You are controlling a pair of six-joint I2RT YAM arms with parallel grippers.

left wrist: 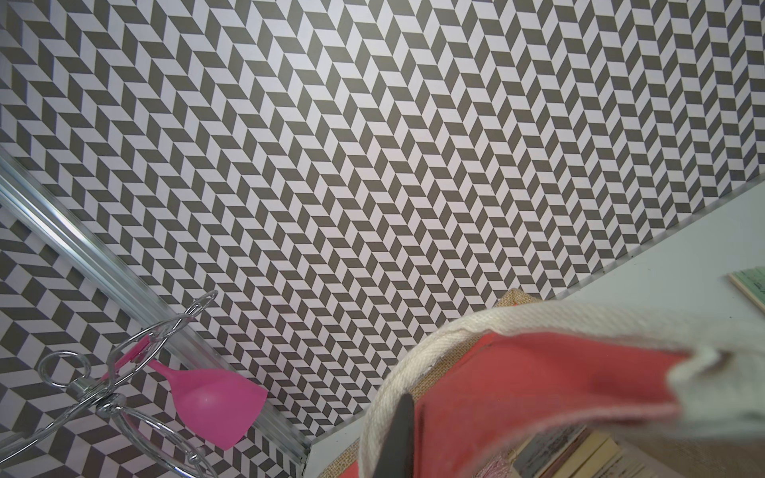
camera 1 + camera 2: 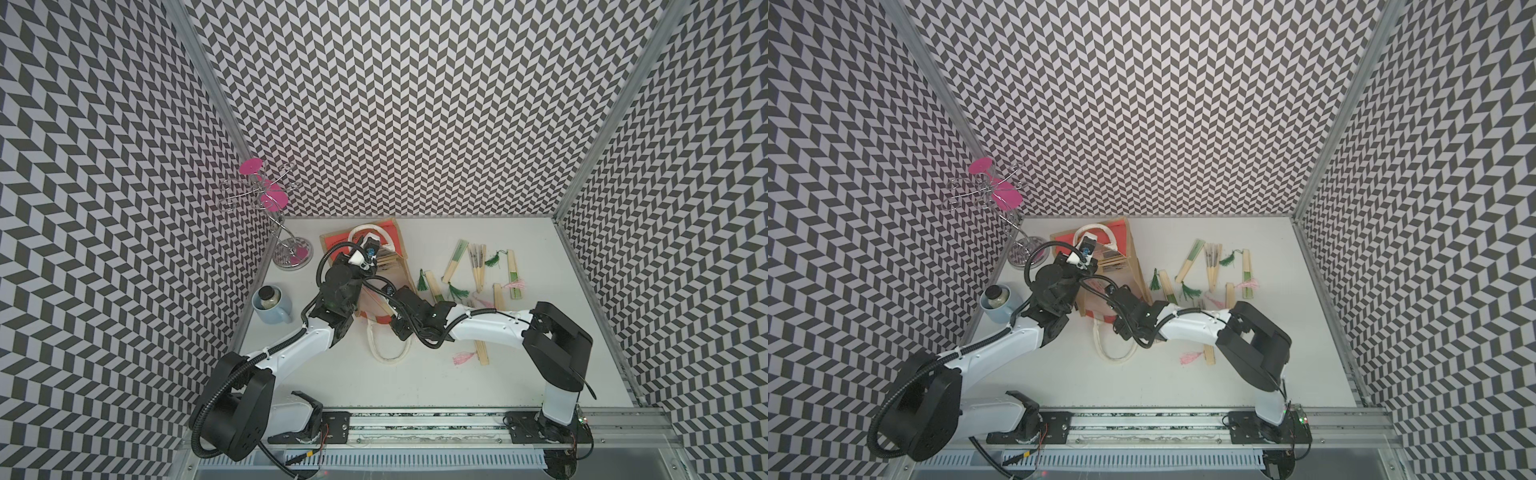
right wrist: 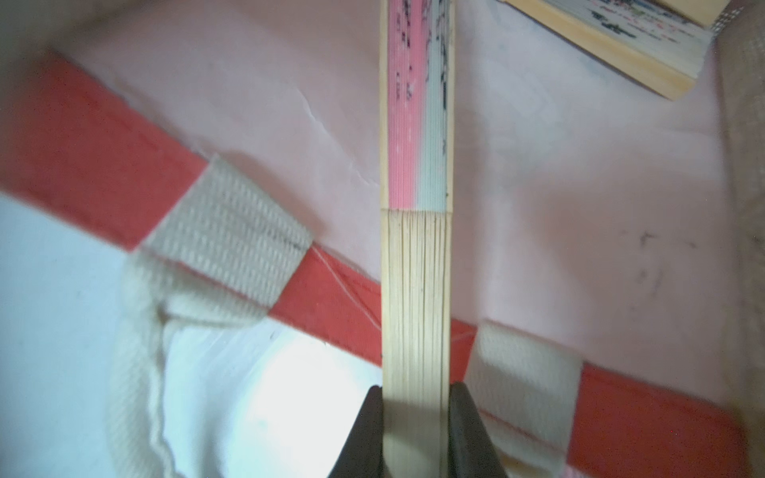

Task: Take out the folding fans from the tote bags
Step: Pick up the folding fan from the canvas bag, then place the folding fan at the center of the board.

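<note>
Right gripper (image 3: 416, 391) clamped on fan (image 3: 416, 269) at its bamboo end; paper end inside bag (image 2: 400, 245). Left gripper (image 2: 371, 246) closed on bag rim. Other fans (image 2: 457, 259) lie on table (image 2: 415, 382) beside bag

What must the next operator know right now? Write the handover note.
Left gripper: shut on the upper rim of the boxy tan jute tote bag with red-orange panels, holding its mouth open.
Right gripper: shut on the bamboo stick end of a closed pink-and-pale paper folding fan, which points into the bag.
Done: at least six closed bamboo fans lie on the white table, on the robot's right of the bag.
Left: draw the held fan out and set it down. More fans inside, count unclear.
</note>
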